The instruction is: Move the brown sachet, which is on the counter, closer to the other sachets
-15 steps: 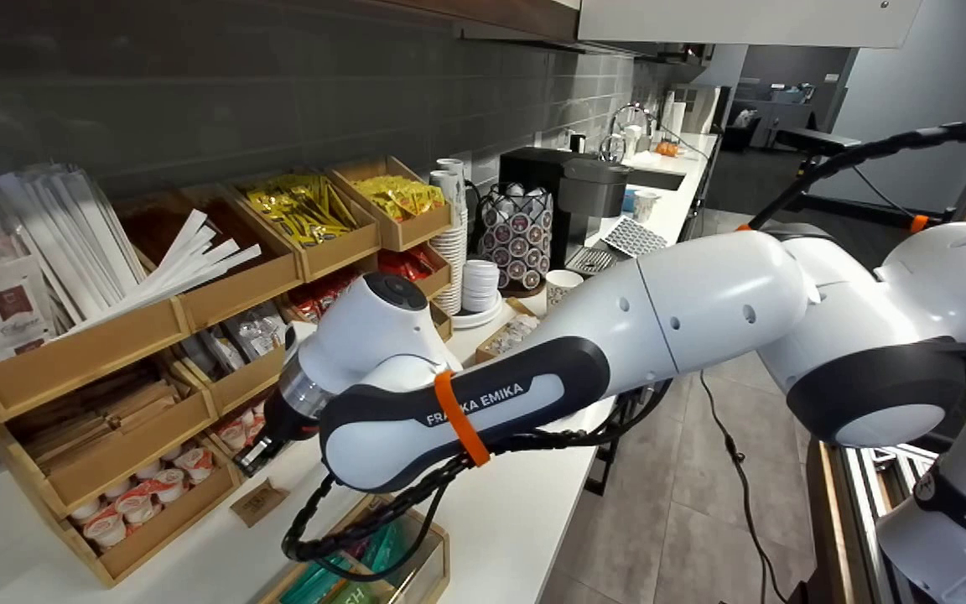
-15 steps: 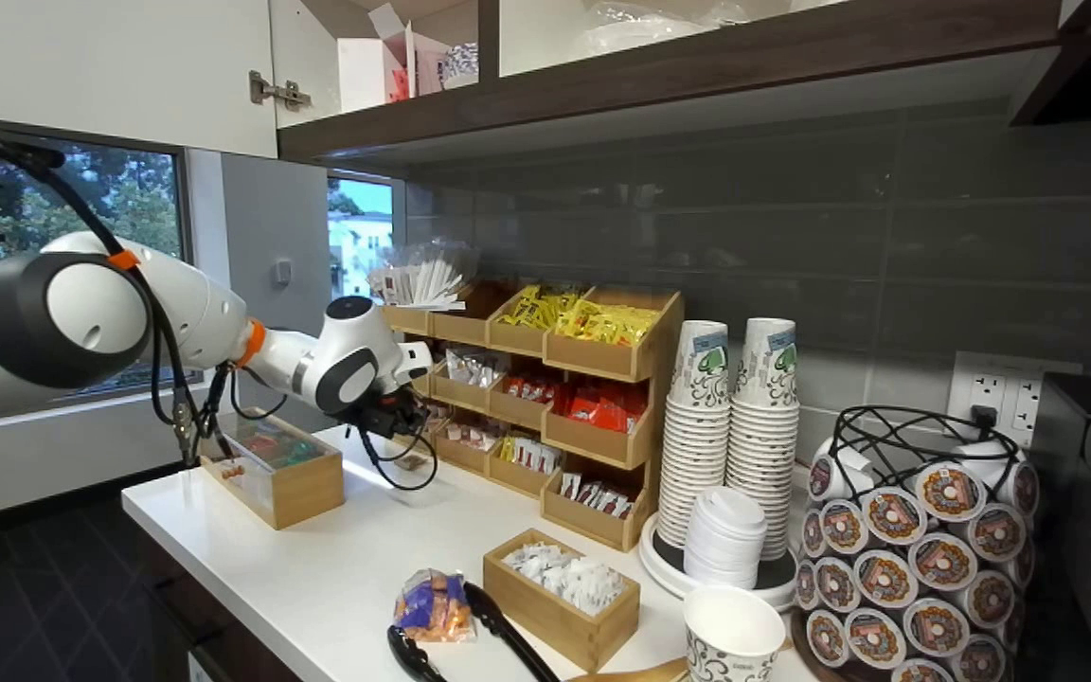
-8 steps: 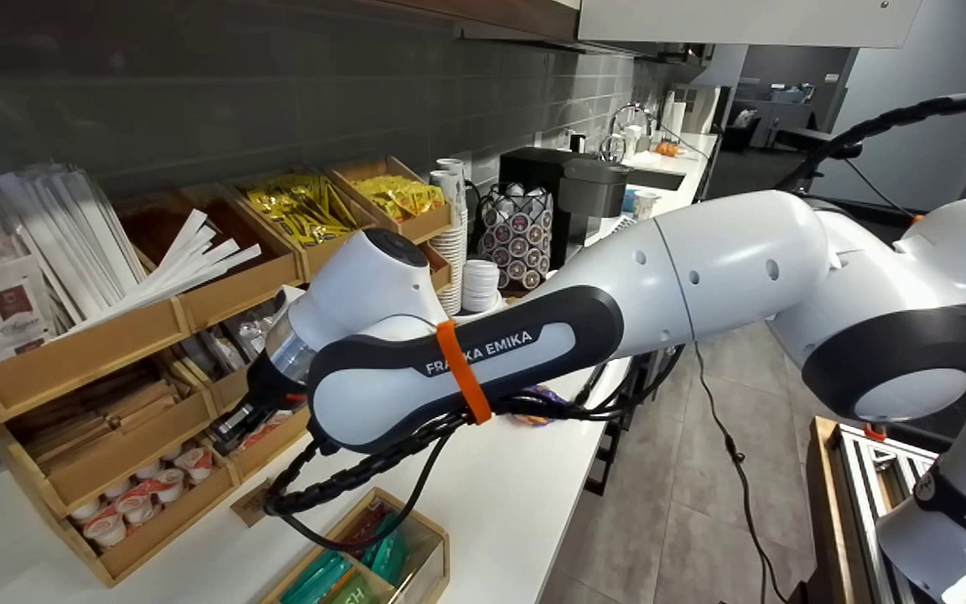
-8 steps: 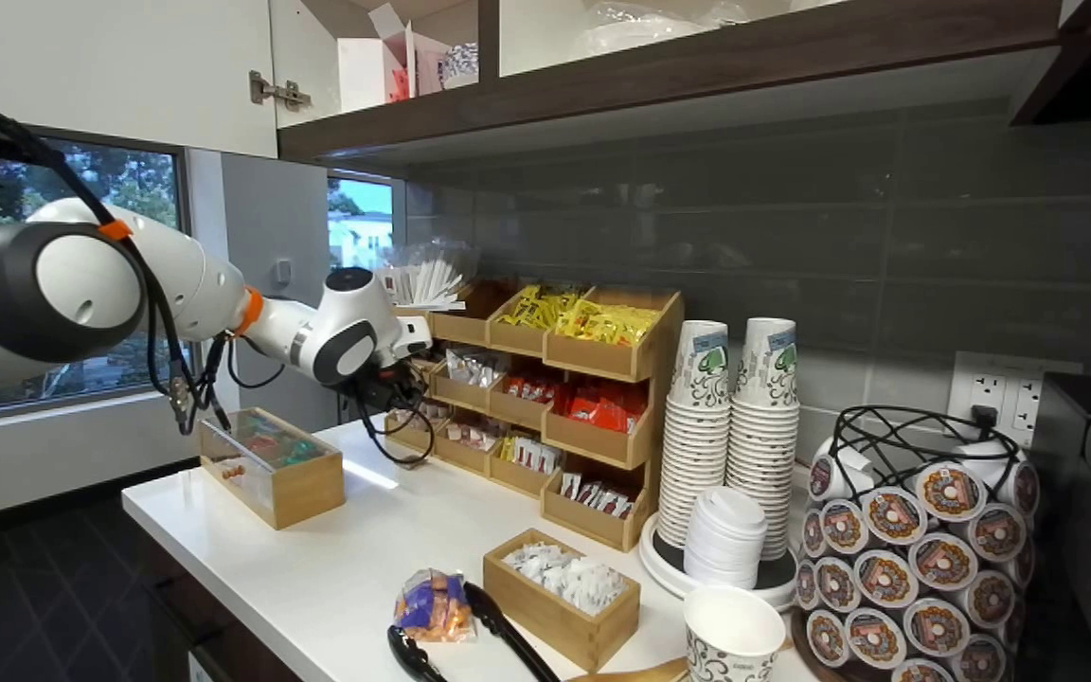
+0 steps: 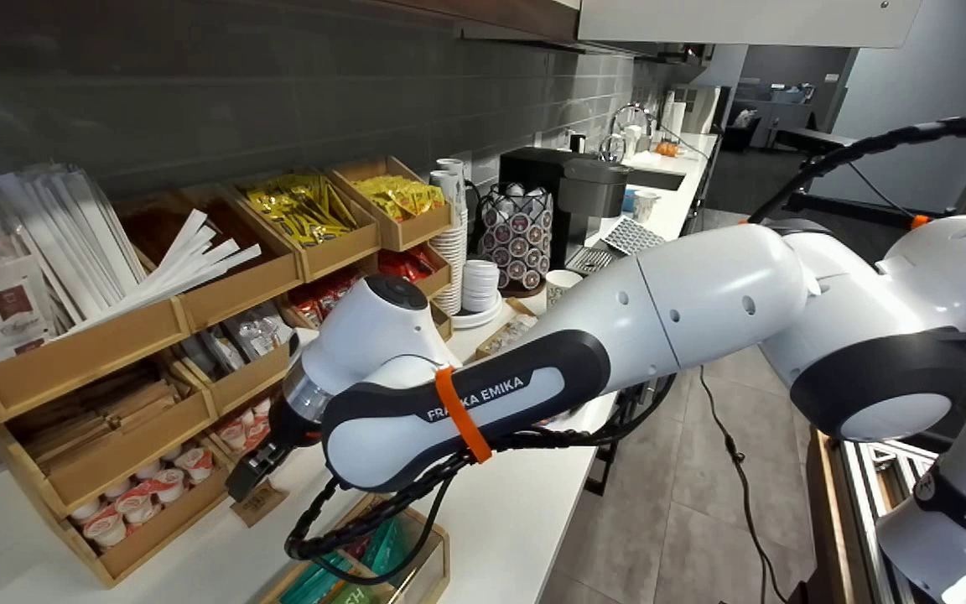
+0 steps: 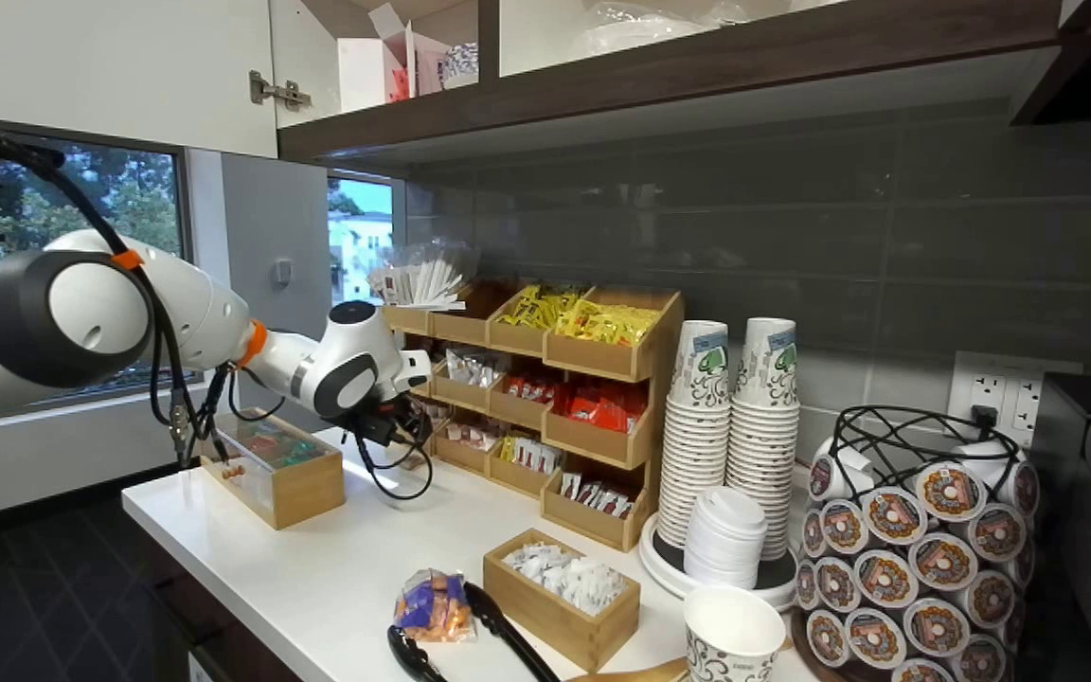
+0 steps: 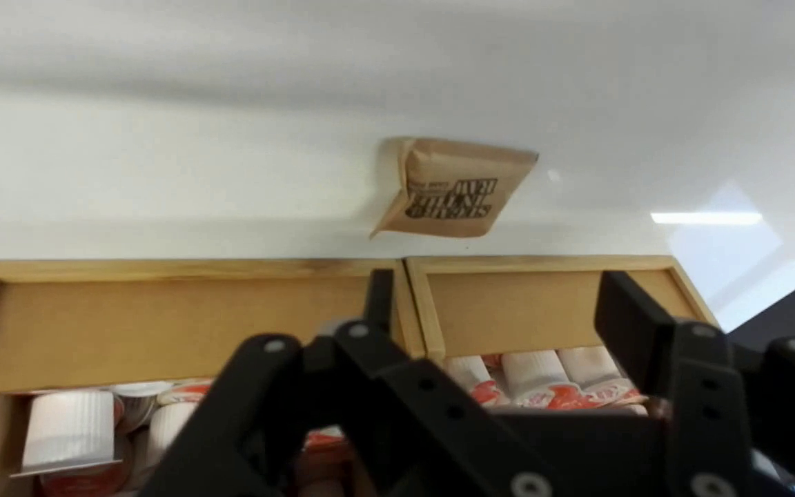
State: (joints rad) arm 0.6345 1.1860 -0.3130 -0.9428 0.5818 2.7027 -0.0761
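In the wrist view, one brown sachet (image 7: 458, 190), its inverted print reading "IN THE RAW", lies on the counter (image 7: 163, 166) at upper centre, just beside two wooden bins (image 7: 177, 324) and a sliver of a third, with bare surface to its left, right and above and the counter's edge at right. The gripper (image 7: 497, 290) stands released, its two fingers (image 7: 379, 304) parted below the sachet in the frame. In an exterior view, the arm (image 5: 550, 382) reads "FR" and "KA EMIKA" either side of one orange strap (image 5: 460, 415).

Glare on ctr (image 7: 301, 138), wrist vw
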